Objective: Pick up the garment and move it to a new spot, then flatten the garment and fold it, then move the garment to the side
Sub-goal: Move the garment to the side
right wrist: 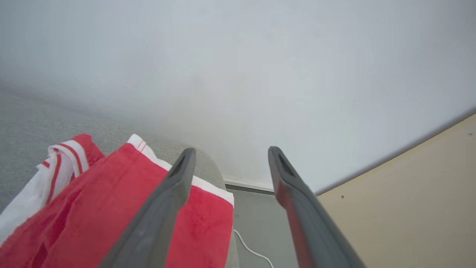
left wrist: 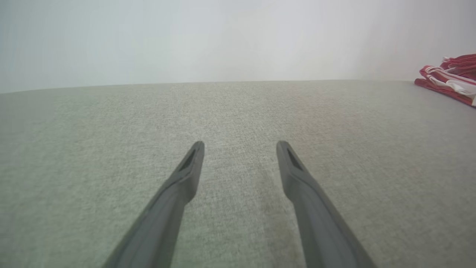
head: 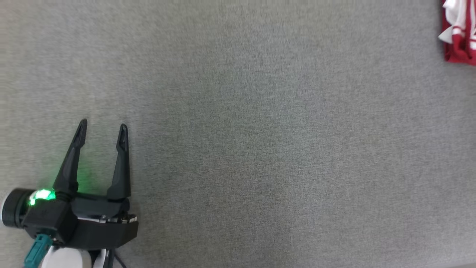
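grey fabric surface (head: 238, 111) w/ red & white garment (head: 459, 33) lying at far-right corner.

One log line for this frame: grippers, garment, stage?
left gripper: jaws open, empty, over grey surface | right gripper: jaws open, over garment, not gripping | garment: looks folded, far-right corner of surface | stage: garment at side
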You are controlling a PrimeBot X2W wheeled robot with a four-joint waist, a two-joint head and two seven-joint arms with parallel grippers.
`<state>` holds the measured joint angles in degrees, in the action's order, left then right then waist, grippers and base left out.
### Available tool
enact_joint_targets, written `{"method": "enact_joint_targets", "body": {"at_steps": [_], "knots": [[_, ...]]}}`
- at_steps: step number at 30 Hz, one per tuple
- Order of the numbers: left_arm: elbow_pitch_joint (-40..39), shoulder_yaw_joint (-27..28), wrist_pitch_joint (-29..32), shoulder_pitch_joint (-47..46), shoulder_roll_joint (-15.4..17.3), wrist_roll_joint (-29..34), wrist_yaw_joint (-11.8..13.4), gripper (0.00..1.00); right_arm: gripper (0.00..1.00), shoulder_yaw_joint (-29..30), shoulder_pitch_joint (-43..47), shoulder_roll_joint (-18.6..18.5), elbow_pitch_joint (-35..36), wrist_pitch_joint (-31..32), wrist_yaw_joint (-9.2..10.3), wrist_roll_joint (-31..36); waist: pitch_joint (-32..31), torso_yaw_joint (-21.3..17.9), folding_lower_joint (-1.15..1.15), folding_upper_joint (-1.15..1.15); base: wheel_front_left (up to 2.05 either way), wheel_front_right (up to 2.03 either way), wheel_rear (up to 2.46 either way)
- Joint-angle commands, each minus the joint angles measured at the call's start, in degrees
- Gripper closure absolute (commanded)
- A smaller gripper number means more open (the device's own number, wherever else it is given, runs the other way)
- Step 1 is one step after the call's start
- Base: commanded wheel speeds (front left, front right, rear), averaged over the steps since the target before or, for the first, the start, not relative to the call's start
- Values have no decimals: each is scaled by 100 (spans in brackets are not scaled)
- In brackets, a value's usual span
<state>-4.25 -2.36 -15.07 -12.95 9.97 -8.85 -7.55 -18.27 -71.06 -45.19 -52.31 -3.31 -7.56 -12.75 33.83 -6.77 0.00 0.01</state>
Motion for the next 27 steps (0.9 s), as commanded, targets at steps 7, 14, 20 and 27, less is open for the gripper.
{"method": "enact_joint_targets", "body": {"at_steps": [7, 14, 20, 27], "knots": [[148, 249, -13, 402, -199, 6, 38, 0, 0, 105, 582, 612, 305, -790, 19, -354, -919, 126, 0, -1, 0, 0, 0], [233, 572, -13, 860, -366, -34, 53, 0, 0, 138, 1505, 1312, 1051, -1090, 19, -776, -1776, 226, 0, -1, 0, 0, 0], [395, 578, -14, 1105, -497, -17, 38, 0, 0, 401, 2666, 1670, 1694, -1144, 18, -930, -2474, 572, 0, -1, 0, 0, 0], [573, 559, -13, 1313, -589, -8, 24, 0, 0, 1018, 4161, 2159, 2632, -1099, 18, -889, -2956, 962, 0, -1, 0, 0, 0]]}}
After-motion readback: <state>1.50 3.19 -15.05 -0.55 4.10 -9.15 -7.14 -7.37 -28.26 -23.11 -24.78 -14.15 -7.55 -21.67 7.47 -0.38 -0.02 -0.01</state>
